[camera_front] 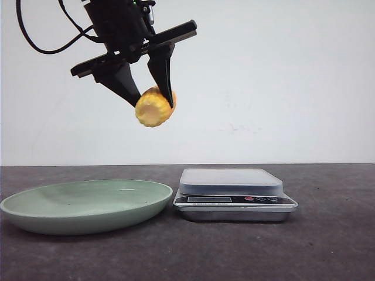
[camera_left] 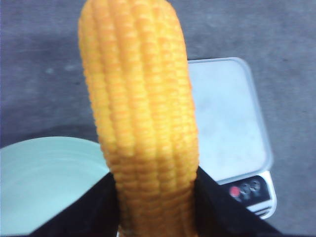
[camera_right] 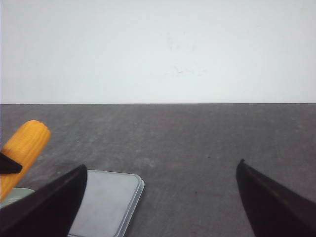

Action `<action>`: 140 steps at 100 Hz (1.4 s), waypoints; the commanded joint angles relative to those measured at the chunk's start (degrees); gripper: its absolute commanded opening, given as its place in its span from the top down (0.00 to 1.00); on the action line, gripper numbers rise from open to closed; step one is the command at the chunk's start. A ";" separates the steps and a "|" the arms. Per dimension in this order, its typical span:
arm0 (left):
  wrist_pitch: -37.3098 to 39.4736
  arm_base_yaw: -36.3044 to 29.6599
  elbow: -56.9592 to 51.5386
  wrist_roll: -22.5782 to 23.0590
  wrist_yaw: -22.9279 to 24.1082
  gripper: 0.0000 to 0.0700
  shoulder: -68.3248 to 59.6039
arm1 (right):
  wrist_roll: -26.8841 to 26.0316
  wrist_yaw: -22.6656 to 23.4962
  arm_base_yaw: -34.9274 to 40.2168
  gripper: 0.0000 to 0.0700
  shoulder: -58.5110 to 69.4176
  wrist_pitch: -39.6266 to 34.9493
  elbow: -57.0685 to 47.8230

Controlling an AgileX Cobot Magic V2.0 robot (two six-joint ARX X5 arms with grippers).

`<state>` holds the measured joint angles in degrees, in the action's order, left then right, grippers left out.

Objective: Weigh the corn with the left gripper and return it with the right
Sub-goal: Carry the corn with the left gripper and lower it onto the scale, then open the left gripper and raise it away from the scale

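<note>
Corn is gripped in the closed left jaws, held high between plate and scale for weighing, while the right jaws are spread wide.

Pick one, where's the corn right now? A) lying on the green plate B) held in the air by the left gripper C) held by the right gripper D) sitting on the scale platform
B: the left gripper is shut on the corn, well above the plate and the scale; the right gripper is open and holds nothing.
</note>
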<state>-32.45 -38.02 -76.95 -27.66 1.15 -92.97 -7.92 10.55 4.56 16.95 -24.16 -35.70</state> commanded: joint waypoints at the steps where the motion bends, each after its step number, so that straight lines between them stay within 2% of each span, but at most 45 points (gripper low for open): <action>1: 1.33 -0.39 -2.34 -0.22 -1.44 0.84 -3.10 | -0.66 0.20 0.24 0.13 0.17 0.57 -0.35; 13: 1.46 -1.29 -5.88 0.22 -3.13 0.84 -6.93 | -0.66 0.20 0.24 0.13 0.20 0.52 -0.35; 30: 0.24 -2.97 -10.99 1.07 -2.45 0.83 -12.76 | -0.68 0.63 0.24 0.13 0.20 0.44 -0.35; 58: 0.66 -4.09 -12.48 1.01 -3.13 0.82 -18.75 | -0.70 1.68 0.24 0.13 0.20 -0.20 -0.35; 71: 0.85 -4.46 -12.48 0.98 -3.23 0.66 -20.33 | -0.70 1.70 0.24 0.13 0.20 -0.37 -0.35; 82: 0.79 -4.44 -12.48 1.01 -4.17 0.63 -21.11 | -0.68 1.68 0.24 0.13 0.20 -0.37 -0.35; 93: 0.76 -4.46 -12.48 0.96 -4.44 0.38 -21.40 | -0.68 1.70 0.24 0.13 0.20 -0.39 -0.35; 97: 0.79 -4.50 -12.48 0.96 -4.44 0.32 -21.40 | -0.68 1.73 0.26 0.13 0.20 -0.39 -0.35; 122: -2.14 -4.72 -14.67 1.81 -4.57 0.30 -21.24 | -0.66 1.73 0.24 0.13 0.20 -0.37 -0.35; 132: -4.09 -4.83 -15.74 3.65 -3.26 0.19 -19.67 | -0.66 1.73 0.24 0.13 0.20 -0.37 -0.35; 140: -4.87 -4.92 -15.74 5.20 -0.83 0.15 -17.07 | -0.66 1.73 0.24 0.13 0.20 -0.37 -0.35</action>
<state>-36.93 -42.26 -91.31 -24.88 -1.26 -112.07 -7.94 12.05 4.56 16.95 -25.04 -35.70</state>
